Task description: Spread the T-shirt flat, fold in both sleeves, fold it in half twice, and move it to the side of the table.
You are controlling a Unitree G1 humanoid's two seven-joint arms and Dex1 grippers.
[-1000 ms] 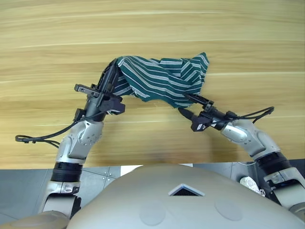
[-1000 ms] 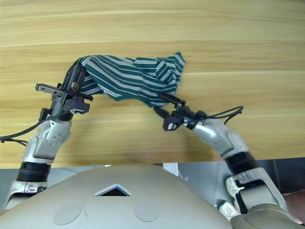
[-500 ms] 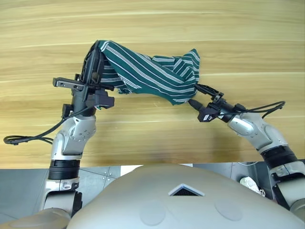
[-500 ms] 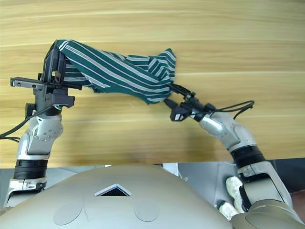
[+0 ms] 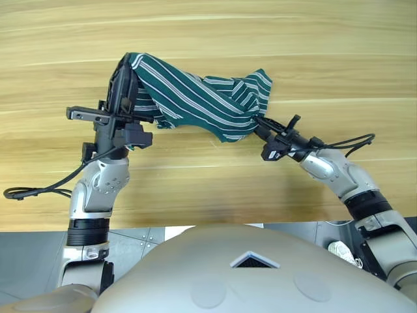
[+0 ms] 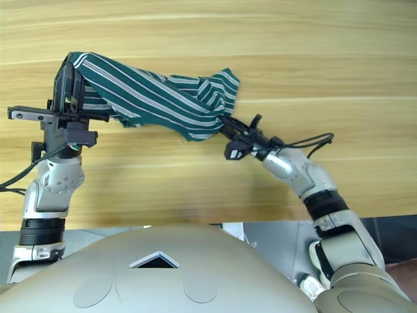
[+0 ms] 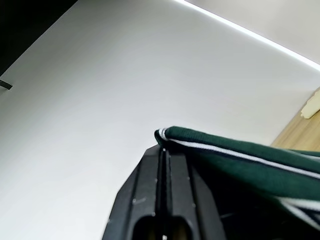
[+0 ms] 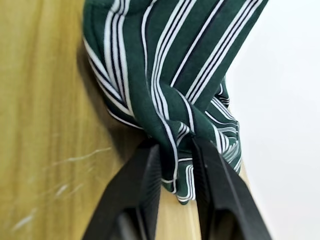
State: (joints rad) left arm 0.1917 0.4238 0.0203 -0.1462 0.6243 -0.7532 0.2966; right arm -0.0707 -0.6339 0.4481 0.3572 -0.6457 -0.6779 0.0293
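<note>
— Why are both grips on the cloth at once?

— Take the nearer one first. The right pincer (image 8: 173, 146) is pinching a gathered fold of the T-shirt (image 5: 202, 98), low down and close over the table (image 5: 208, 32). The left pincer (image 7: 162, 150) is pressed together on a hemmed edge and held higher. My reading is that two grips set apart let the robot draw the bunched fabric out, which spreading it flat calls for.

— So where is the shirt itself?

— It hangs between the two as a crumpled, twisted band. It slopes down from the left grip to the right one, over the middle of the table. It isn't spread, and the sleeves can't be told apart in the bundle. Its low end, at the right grip, is just above the wood, and I cannot tell if it touches.

— And beyond it?

— The table's plank surface runs on past it.

— How do the arms stand?

— The left forearm (image 5: 104, 186) rises nearly upright near the table's front edge. Its pincer points up, with cloth draped over the tip. The right arm (image 5: 332, 173) comes in from the robot's right, bent at the elbow, with the forearm low and nearly level. Its pincer aims inward at the shirt's lower end. I'd judge the task to be at its first step.
</note>
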